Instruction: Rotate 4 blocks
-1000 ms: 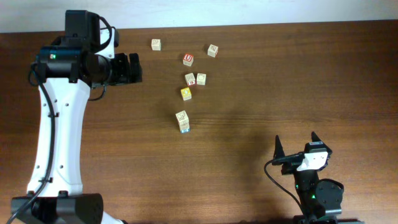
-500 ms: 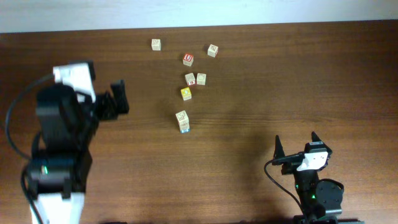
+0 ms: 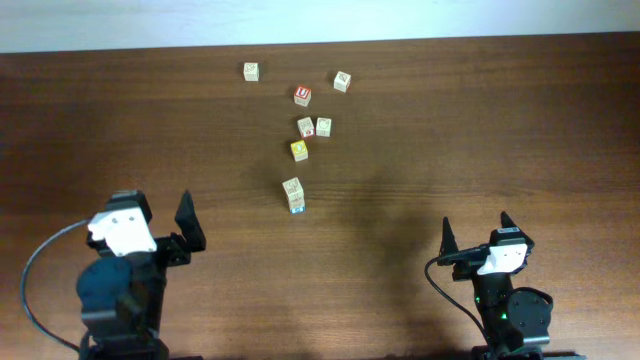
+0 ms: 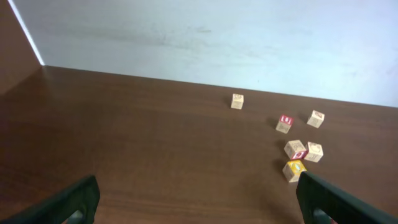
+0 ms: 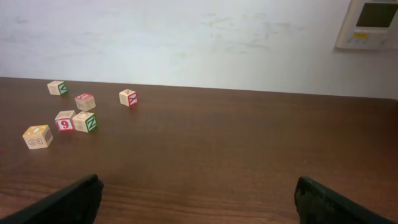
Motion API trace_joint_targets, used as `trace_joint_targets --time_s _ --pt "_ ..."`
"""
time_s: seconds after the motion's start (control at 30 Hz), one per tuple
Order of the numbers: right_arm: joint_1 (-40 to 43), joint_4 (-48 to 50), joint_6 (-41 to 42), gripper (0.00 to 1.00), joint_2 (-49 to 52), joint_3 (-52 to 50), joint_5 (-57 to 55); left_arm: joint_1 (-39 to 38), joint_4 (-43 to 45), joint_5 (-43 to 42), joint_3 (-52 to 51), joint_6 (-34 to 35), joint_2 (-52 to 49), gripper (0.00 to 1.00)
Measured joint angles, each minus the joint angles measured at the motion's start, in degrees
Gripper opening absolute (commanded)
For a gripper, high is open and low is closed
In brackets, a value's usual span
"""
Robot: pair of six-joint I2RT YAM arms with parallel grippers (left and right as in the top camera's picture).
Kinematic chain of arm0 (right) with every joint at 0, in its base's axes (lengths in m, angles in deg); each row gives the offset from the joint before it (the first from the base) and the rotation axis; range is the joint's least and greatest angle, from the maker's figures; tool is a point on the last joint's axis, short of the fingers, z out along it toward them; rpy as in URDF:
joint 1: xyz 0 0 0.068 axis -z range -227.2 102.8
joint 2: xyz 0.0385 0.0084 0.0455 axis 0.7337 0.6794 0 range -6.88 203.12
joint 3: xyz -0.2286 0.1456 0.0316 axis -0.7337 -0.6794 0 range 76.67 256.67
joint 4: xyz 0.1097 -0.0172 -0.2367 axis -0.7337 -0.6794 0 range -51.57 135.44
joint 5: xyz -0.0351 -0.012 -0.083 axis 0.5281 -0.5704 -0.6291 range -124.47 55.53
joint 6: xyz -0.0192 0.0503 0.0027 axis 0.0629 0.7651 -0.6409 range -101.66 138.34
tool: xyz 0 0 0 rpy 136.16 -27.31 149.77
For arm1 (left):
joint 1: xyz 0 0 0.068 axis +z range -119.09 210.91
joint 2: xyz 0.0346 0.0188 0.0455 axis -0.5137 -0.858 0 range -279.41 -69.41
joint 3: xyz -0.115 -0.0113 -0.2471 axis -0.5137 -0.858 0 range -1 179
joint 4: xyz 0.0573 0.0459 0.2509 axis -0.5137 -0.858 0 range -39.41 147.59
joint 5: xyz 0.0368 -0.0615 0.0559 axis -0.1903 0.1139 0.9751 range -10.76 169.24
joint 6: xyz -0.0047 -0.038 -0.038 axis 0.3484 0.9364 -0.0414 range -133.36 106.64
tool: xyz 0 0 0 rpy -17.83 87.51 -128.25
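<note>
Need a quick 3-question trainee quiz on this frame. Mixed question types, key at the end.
1. True or false: the left tool and right tool are both open and empty.
2. Which block lies nearest the arms' bases? A. the yellow-faced block. B. the blue-sided block. C. the far-left block.
3. What letter is printed on the red-topped block?
Key: 1 true; 2 B; 3 U.

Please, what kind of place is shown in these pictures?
Probably an indoor robot test room or lab: a wooden table stands against a plain pale wall, a white control panel hangs on that wall, and small alphabet blocks lie on the table.
</note>
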Motion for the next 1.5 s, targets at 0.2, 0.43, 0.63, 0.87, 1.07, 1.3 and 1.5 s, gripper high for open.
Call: trace_joint_targets --time_s 0.2,0.43,0.63,0.87,1.07,1.3,1.5 --pt "0.00 0.00 -0.04 0.98 0.00 0.00 0.00 0.20 5.99 1.51 -9.38 -0.22 8.76 0.99" --pt "0.00 0.02 0.00 0.98 0.00 0.00 0.00 0.20 10.62 2.43 -18.03 -0.22 14.80 0.99" --pt "0.00 0.02 -0.04 0.98 0.00 0.00 0.00 0.20 21.53 4.02 -26.12 -0.83 20.17 0.99" --pt "0.00 0.00 -0.02 0.98 0.00 0.00 0.00 0.20 25.46 4.52 -32.09 -6.78 25.70 0.99" --pt "0.00 0.00 0.00 0.98 0.00 0.00 0.00 0.20 20.81 5.07 -34.16 -8.09 26.88 0.99" --pt "0.00 0.00 0.00 0.98 0.00 0.00 0.00 0.20 18.32 5.07 -34.21 -8.13 26.86 0.99" --pt "0.00 0.00 0.02 0.98 0.00 0.00 0.00 0.20 18.32 5.03 -34.21 -8.13 26.86 0.99"
